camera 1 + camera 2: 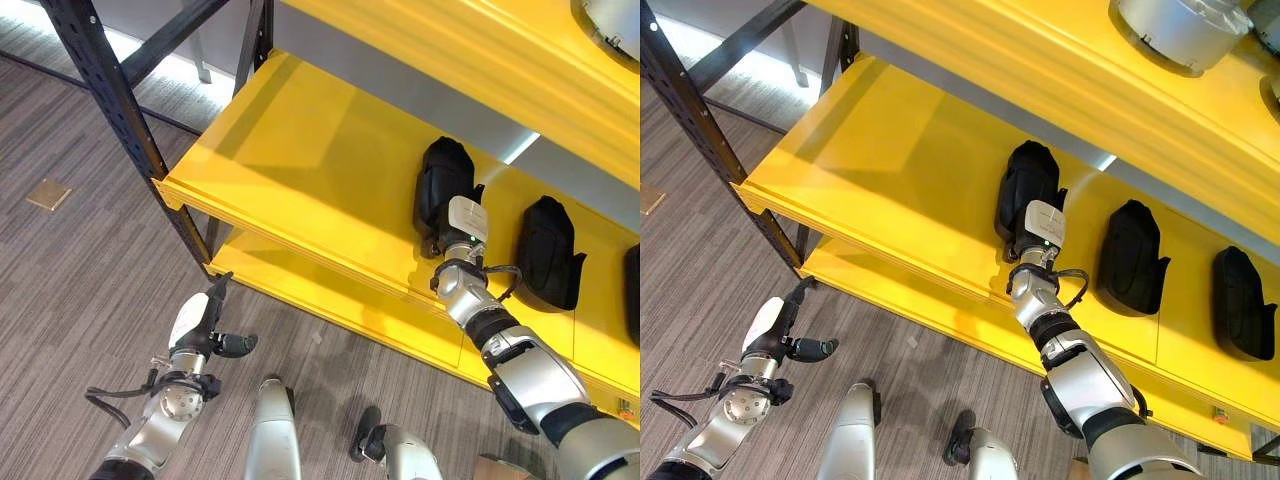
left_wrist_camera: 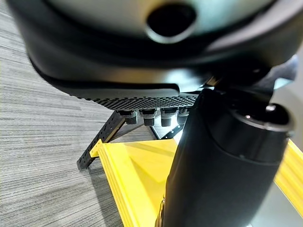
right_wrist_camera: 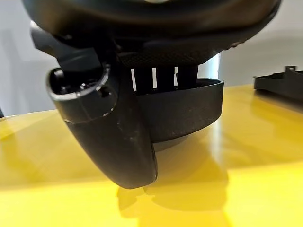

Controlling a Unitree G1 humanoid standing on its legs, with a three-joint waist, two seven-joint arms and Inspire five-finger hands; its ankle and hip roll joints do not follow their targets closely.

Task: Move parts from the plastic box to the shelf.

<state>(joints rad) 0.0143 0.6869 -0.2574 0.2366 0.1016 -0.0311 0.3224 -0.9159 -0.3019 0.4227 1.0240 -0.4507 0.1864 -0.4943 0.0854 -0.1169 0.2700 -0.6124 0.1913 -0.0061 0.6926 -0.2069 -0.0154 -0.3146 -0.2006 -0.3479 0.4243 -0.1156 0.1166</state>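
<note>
A black moulded part (image 1: 443, 168) is just above the yellow middle shelf (image 1: 300, 160), and my right hand (image 1: 452, 212) holds its near end. In the right wrist view the fingers (image 3: 154, 78) hook over the part's rim (image 3: 189, 111) and the thumb (image 3: 111, 137) closes against its front, with the part held just clear of the shelf board. My left hand (image 1: 200, 335) hangs low over the carpet in front of the shelf's left corner. Its fingers are straight, its thumb sticks out sideways, and it holds nothing.
Two more black parts (image 1: 548, 252) (image 1: 1240, 300) lie further right on the same shelf. A grey round part (image 1: 1175, 30) sits on the shelf above. A black upright post (image 1: 110, 90) stands at the shelf's left corner. A brass floor plate (image 1: 48, 194) is set in the carpet.
</note>
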